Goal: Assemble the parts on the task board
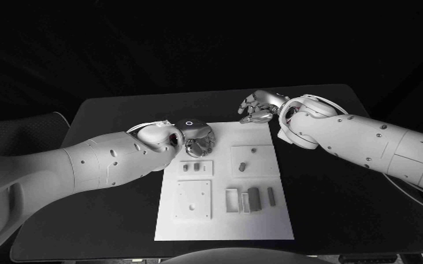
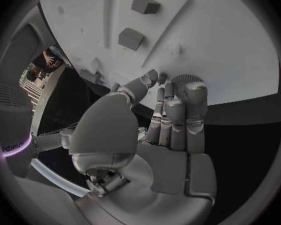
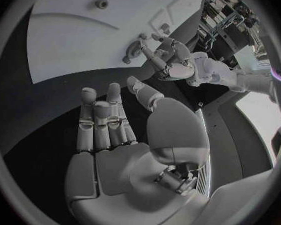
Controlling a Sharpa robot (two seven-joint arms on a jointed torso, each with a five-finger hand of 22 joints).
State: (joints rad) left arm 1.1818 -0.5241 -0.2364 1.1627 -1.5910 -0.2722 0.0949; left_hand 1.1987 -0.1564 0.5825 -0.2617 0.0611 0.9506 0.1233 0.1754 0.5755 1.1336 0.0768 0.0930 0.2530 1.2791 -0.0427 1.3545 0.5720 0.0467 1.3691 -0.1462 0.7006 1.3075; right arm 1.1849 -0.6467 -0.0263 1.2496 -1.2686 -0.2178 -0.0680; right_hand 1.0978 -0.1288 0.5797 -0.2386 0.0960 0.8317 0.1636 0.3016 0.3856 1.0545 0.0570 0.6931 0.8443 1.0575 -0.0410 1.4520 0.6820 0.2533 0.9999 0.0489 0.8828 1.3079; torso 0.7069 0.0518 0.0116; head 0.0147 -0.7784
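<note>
Nearest the robot, the white rectangular task board [image 1: 225,224] lies flat in the middle of the black surface [image 1: 106,215], its long side running away from the robot. On its near half sit a raised white square plate [image 1: 193,200] and, beside it toward the robot's right, a cluster of upright small grey block parts [image 1: 250,198] next to a white open frame. Farther along the board, two small grey parts [image 1: 191,167] stand in a shallow white tray on the left side, and a small grey peg part [image 1: 241,167] stands on a white square on the right side.

Beyond these, the left robot hand [image 1: 199,142] hangs over the board's far left corner, the white arm reaching in low from the left. In the left wrist view its fingers [image 2: 175,116] lie straight and close together, pointing at the board, with a small dark grey round part at the tips of the fingers and thumb.

Farthest out, the right robot hand [image 1: 257,108] hovers just off the board's far right corner above the surface. In the right wrist view its fingers [image 3: 98,116] are extended and slightly apart, palm bare, holding nothing.
</note>
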